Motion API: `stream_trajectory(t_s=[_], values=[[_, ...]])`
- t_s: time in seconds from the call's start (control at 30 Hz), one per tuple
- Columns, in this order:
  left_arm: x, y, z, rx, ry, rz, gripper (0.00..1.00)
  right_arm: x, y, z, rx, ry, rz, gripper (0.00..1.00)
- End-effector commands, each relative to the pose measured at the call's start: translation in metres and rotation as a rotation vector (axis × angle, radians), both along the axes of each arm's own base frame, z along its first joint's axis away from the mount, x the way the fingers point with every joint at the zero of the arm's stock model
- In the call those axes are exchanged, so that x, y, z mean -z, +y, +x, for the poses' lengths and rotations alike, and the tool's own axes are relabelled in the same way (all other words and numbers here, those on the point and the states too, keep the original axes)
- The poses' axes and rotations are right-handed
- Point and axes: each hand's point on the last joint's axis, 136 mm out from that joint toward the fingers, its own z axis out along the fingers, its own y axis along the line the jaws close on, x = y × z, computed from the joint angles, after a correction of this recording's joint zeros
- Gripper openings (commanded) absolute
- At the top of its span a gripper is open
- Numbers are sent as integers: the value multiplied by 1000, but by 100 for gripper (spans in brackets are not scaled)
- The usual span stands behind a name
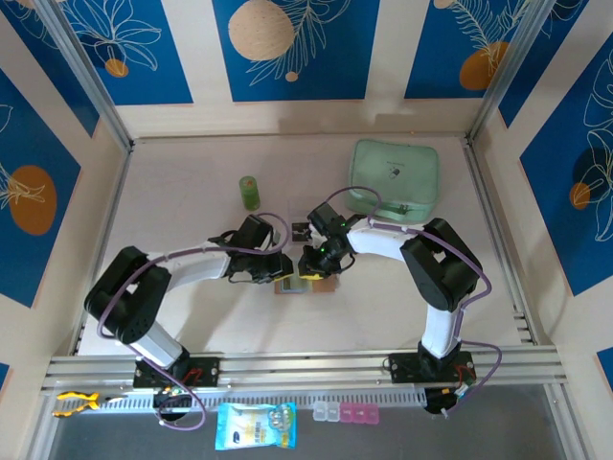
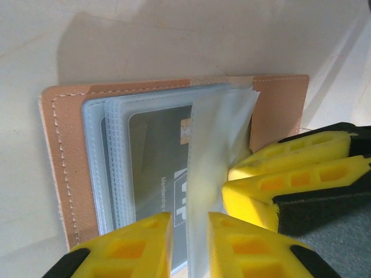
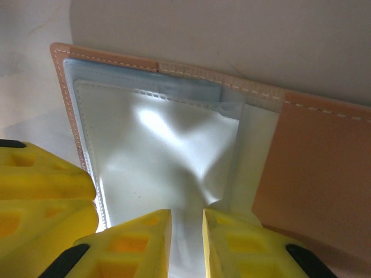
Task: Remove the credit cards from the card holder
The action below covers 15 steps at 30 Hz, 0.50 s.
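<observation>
Pale tabletop (image 1: 192, 201), open card holder (image 2: 64, 168), both end effectors part open at its sleeves.

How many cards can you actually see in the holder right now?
1. A grey credit card sits inside a clear sleeve on the left half of the open card holder, just above the left gripper. More may be hidden in the stacked sleeves behind it.

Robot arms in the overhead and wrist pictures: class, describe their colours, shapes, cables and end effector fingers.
Both arms, left arm and right arm, have white tubular links joined by bulky black joints. A purple cable loops along each arm to its wrist. Each base is bolted to a silver rail. The end effector fingers are bright yellow, blocky, with moulded rectangular hollows and black backing.
</observation>
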Motion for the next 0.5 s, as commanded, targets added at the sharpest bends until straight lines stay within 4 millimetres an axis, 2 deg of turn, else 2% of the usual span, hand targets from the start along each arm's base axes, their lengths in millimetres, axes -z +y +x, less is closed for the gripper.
stream_trajectory(t_s=[0.0,0.17,0.27,0.47], values=[[-7,-11,2,14,0,-22,24,-7,0,-4,1,10,24,23],[-6,-12,3,15,2,-24,24,-8,0,-3,1,8,28,23],[-8,-15,3,15,2,-38,21,-11,0,-3,2,3,32,23],[-15,-18,5,17,-7,-49,21,-31,-5,0,16,-58,37,23]])
